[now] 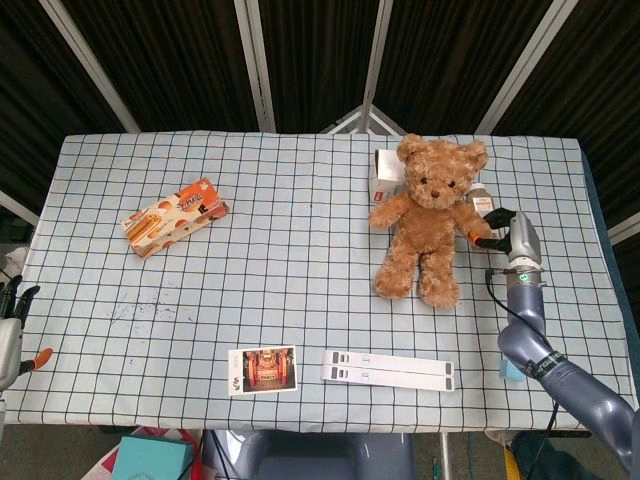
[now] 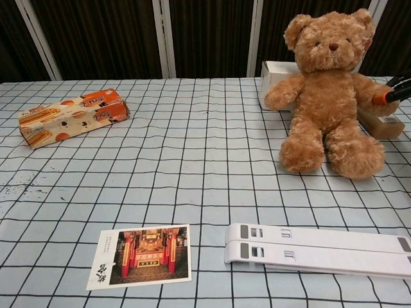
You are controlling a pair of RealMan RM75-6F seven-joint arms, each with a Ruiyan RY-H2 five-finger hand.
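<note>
A brown teddy bear (image 1: 427, 218) (image 2: 327, 90) sits upright at the right of the checked table (image 1: 300, 280). My right hand (image 1: 512, 238) (image 2: 393, 90) is just to its right. Its orange-tipped fingers pinch the bear's paw on that side. My left hand (image 1: 12, 335) hangs off the table's left edge near the front corner. Its fingers are spread and it holds nothing. The chest view does not show the left hand.
A white box (image 1: 385, 176) (image 2: 275, 74) stands behind the bear, and a small brown bottle (image 1: 482, 200) (image 2: 382, 125) lies beside it. An orange snack box (image 1: 175, 216) (image 2: 74, 117) lies at the left. A postcard (image 1: 262, 369) (image 2: 142, 256) and a white folded stand (image 1: 388, 369) (image 2: 318, 250) lie near the front.
</note>
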